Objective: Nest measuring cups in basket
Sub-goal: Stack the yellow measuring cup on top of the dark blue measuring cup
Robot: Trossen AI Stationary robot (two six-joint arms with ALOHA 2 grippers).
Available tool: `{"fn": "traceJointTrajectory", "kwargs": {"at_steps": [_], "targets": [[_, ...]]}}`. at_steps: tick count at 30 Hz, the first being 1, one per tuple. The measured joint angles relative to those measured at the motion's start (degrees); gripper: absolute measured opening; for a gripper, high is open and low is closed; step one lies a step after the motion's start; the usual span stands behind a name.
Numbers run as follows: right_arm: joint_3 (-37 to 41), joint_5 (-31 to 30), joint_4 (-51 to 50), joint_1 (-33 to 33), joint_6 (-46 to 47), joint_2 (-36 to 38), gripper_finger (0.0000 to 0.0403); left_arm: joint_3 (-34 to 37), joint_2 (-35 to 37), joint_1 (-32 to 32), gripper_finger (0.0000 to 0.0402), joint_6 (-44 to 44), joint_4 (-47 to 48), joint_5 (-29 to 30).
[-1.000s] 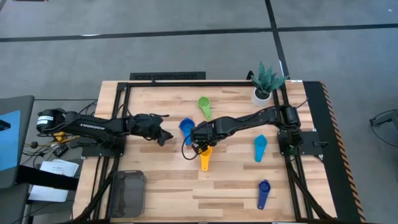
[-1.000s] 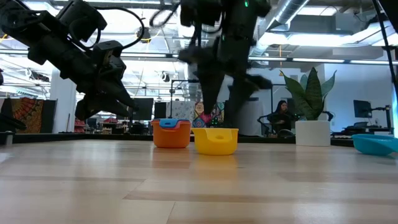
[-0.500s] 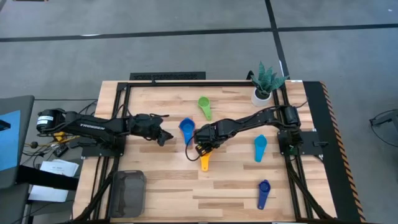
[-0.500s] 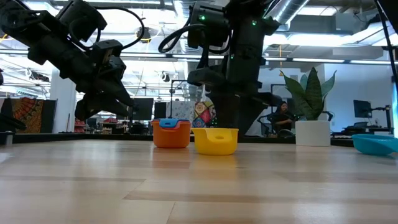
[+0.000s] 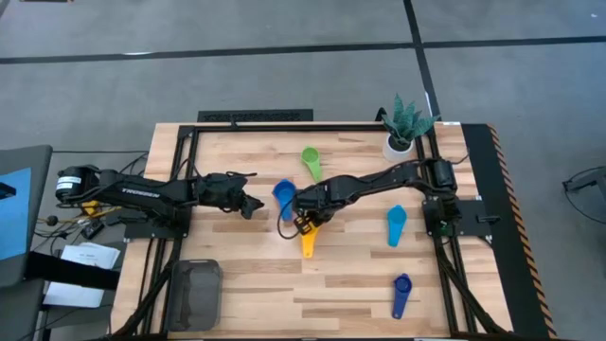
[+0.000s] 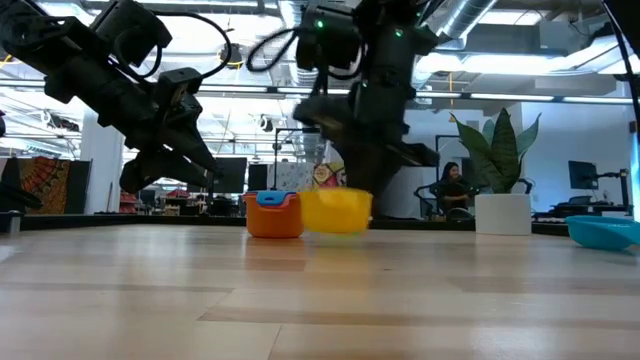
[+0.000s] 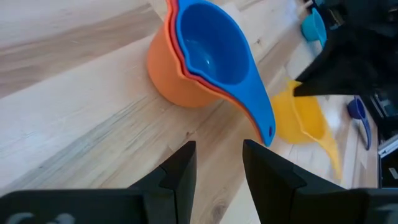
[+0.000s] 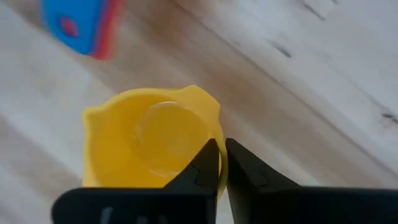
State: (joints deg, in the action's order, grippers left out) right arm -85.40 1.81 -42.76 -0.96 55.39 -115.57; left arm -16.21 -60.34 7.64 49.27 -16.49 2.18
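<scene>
1. My right gripper is clamped on the rim of the yellow cup, one finger inside the bowl and one outside.
2. In the low view that yellow cup sits clear of the table, tilted, under the right gripper.
3. Just beside it stands the orange cup with red and blue cups nested inside; the blue cup is on top.
4. My left gripper hangs spread apart, holding nothing, close to that stack on the side away from the right gripper.
5. Beyond the right gripper, near the table's far edge, lies the green cup.
6. The teal cup lies toward the right arm's base, the dark blue cup nearer the front edge.
7. The basket sits at the front left corner, well apart from both grippers.
</scene>
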Motion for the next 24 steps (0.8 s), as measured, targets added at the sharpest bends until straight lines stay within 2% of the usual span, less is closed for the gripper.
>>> {"fn": "traceJointTrajectory", "kwargs": {"at_steps": [11, 16, 24], "targets": [[-11.3, 1.0, -0.3, 1.7, -6.5, 0.2, 0.0010, 0.0, 0.0, 0.0, 0.0119, 2.1, 0.0, 1.9], [-11.9, -0.4, -0.3, 5.7, -9.6, 0.2, 0.0030, 0.0, 0.0, 0.0, 0.0119, 2.5, 0.2, 3.1], [-11.9, 0.8, 5.9, 10.4, -18.3, 0.2, 0.0016, 0.0, 0.0, 0.0, 0.0119, 4.5, 0.3, 5.1]]}}
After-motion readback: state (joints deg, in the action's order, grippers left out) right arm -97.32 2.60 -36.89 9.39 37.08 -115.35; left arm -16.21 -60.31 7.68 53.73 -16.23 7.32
